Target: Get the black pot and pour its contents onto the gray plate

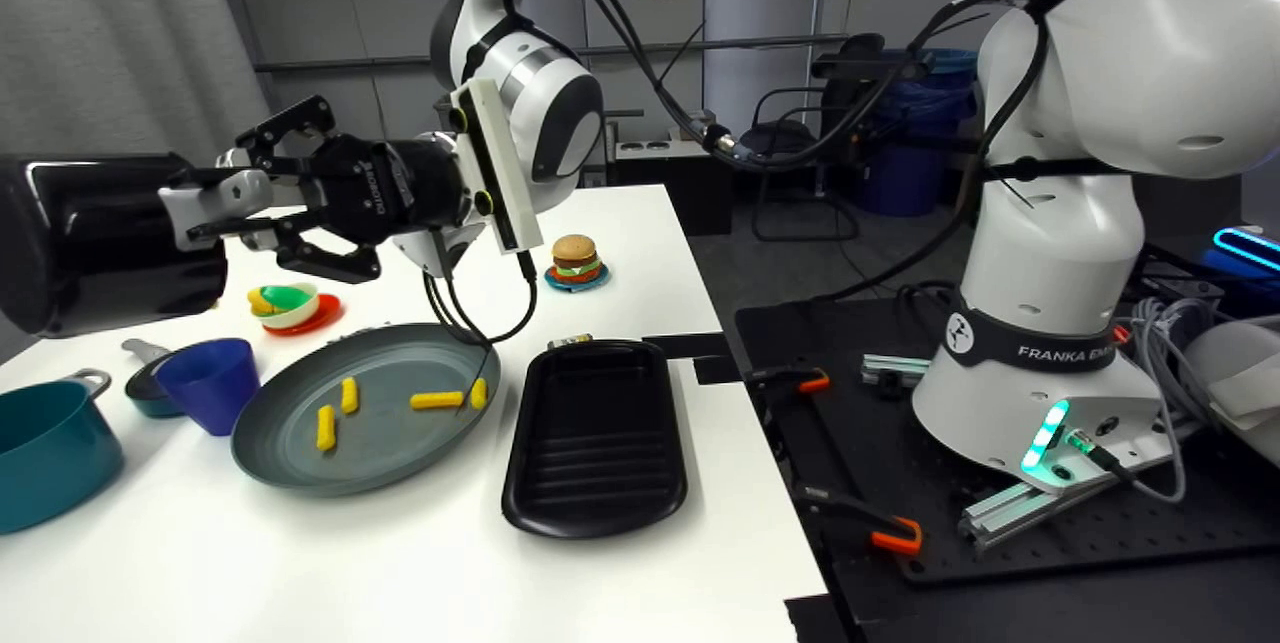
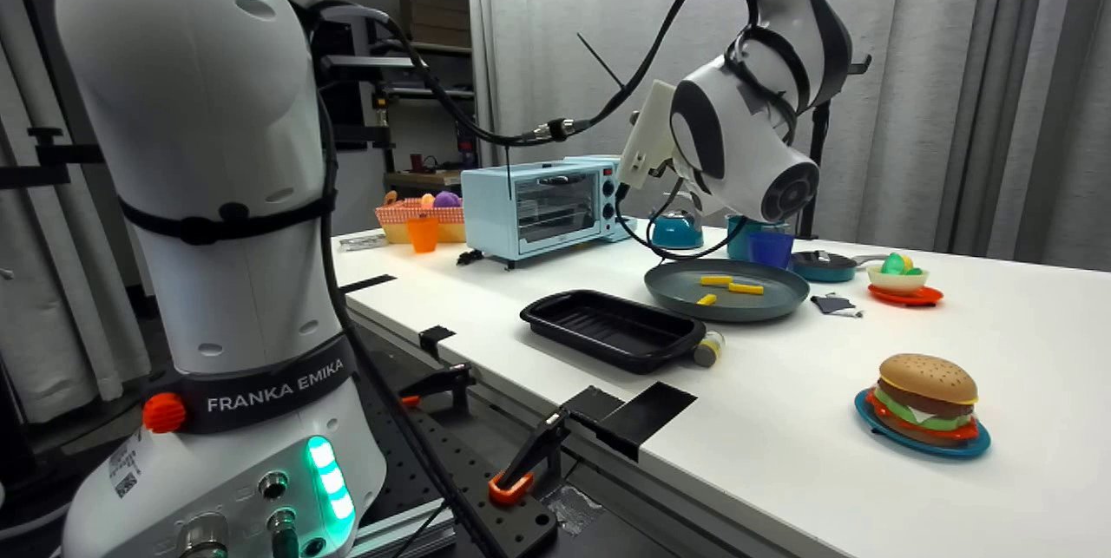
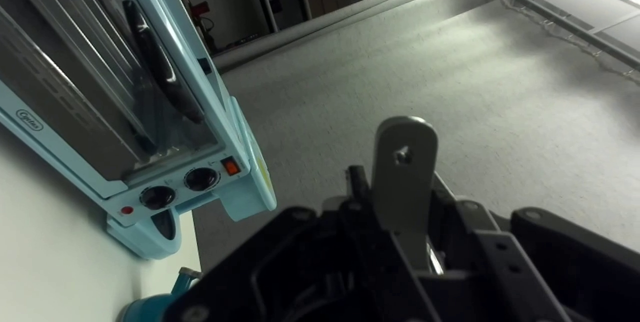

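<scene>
Exterior view: round black pot (image 1: 118,248) is clamped in gripper (image 1: 228,205) by gray handle (image 1: 188,215), prob for pouring, yellow sticks (image 1: 326,428) strewn below on round blue-gray plate (image 1: 385,445).

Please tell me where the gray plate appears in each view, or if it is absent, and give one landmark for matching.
In an exterior view: the gray plate is left of centre, in the lower half.
In an exterior view: the gray plate is right of centre, just below mid-height.
Wrist view: it is not shown.
Shared landmark: the black rectangular tray, beside the gray plate in both exterior views.
</scene>
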`<state>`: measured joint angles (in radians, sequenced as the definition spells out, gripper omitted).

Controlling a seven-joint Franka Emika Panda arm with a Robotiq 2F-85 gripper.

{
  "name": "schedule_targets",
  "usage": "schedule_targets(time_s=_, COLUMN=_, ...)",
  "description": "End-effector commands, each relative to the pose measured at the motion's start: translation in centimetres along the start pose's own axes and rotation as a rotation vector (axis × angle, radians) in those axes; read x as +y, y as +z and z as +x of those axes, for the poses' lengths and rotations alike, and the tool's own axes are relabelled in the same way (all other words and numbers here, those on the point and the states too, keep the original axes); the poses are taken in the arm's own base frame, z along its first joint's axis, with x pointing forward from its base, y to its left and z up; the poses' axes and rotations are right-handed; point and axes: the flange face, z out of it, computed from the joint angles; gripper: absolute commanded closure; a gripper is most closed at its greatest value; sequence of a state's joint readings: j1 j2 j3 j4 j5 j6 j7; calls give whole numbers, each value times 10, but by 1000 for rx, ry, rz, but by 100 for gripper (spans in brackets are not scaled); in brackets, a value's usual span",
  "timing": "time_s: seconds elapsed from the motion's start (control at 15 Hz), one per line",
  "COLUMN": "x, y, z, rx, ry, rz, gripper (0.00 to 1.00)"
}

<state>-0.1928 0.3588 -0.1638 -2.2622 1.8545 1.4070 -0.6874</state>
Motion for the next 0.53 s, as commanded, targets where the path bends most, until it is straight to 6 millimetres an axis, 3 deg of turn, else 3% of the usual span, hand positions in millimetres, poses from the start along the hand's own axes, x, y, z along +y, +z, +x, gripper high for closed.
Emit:
schedule_targets(time_s=0.0, x=0, y=-2, z=-4, rx=-3, ry=-23, rz=54, gripper=93)
schedule_targets(time_s=0.47, x=7, y=-3, z=-7, rx=-2, ry=-18, rz=91, gripper=93)
